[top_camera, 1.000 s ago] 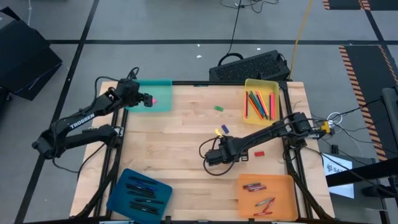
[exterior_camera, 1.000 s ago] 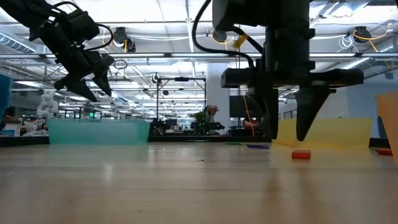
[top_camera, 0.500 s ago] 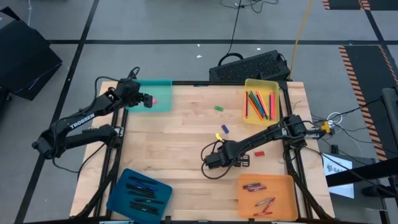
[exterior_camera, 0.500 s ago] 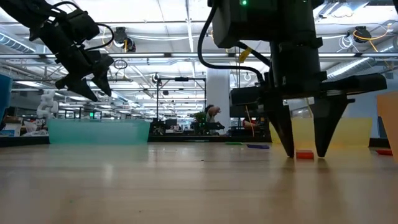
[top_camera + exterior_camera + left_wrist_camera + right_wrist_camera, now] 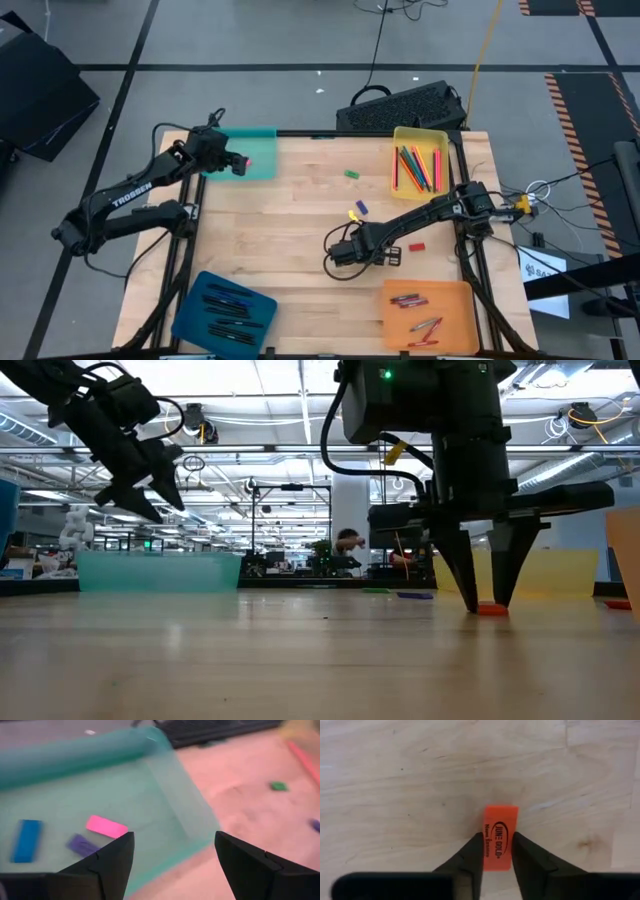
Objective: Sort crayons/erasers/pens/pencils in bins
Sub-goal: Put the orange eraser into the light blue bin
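An orange eraser (image 5: 500, 822) lies flat on the wooden table, and my right gripper (image 5: 497, 836) (image 5: 486, 600) stands over it, shut on it, near the table's middle right (image 5: 390, 255). My left gripper (image 5: 238, 162) (image 5: 174, 837) hangs open above the teal bin (image 5: 165, 785) at the far left. Pink (image 5: 106, 826), blue (image 5: 27, 840) and purple (image 5: 82, 845) erasers lie in that bin. A red eraser (image 5: 416, 246), a green eraser (image 5: 352, 174) and a blue one (image 5: 361, 207) lie loose on the table. My right gripper pinches the orange eraser's two long sides (image 5: 488, 827) between its two fingers, near one end. The fingers come from above, pointing down, and lie along the eraser's sides. The eraser lies flat on the table (image 5: 490, 609).
The yellow bin (image 5: 405, 133) with pencils stands at the far right, the orange bin (image 5: 455, 300) with crayons at the near right, the dark blue bin (image 5: 200, 290) with pens at the near left. A small yellow tag is on my right arm's cable. A black keyboard-like object (image 5: 400, 105) sits beyond the far edge.
My right gripper has come down to the table over the orange eraser, with its fingers first wide on either side of it. They have then shut on its sides. The eraser has stayed on the table.
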You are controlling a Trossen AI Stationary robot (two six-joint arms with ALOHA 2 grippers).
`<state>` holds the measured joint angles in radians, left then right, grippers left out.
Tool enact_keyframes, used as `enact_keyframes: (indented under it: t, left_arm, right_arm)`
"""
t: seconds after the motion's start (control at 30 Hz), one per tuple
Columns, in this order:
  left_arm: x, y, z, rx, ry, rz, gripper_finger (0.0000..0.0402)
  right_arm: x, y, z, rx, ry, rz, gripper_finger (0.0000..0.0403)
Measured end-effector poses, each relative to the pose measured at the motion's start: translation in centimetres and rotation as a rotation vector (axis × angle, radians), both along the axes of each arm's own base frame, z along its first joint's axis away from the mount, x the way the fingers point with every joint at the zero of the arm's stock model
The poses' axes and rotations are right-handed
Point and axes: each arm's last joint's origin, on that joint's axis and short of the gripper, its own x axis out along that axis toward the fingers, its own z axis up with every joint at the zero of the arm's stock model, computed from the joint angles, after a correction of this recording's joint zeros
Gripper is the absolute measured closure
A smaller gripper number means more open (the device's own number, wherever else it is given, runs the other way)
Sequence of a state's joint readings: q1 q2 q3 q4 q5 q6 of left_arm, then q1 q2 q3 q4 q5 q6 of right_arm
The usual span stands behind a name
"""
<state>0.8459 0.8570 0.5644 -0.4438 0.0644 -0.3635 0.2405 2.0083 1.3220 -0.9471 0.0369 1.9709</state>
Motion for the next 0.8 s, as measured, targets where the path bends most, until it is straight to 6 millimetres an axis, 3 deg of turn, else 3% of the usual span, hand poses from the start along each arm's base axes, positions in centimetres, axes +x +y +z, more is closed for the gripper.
enact_keyframes:
  t: [0.13, 0.3, 0.43, 0.5, 0.7, 0.8]
  left_arm:
    - [0.3, -0.3, 0.0, -0.062, -0.067, -0.085, 0.0124]
    - [0.9, -1.1, 0.1, -0.209, -0.197, -0.206, 0.0124]
    - [1.5, -1.8, 0.2, -0.324, -0.267, -0.224, 0.0124]
    - [2.0, -2.0, 0.4, -0.375, -0.309, -0.218, 0.0124]
    - [4.4, -2.5, 0.2, -0.610, -0.432, -0.156, 0.0124]
    - [6.1, -3.0, -0.2, -0.686, -0.458, -0.193, 0.0124]
  right_arm:
    - [0.0, -0.1, 0.0, -0.009, 0.002, 0.045, 0.0356]
    - [0.1, -0.4, 1.3, -0.042, -0.061, 0.134, 0.0355]
    - [0.2, -1.9, 3.7, -0.260, -0.156, 0.258, 0.0352]
    - [0.5, -2.3, 5.6, -0.324, -0.246, 0.390, 0.0354]
    - [3.8, -3.3, 9.1, -0.528, -0.458, 1.062, 0.0354]
    - [4.6, -4.4, 9.5, -0.506, -0.532, 1.194, 0.0355]
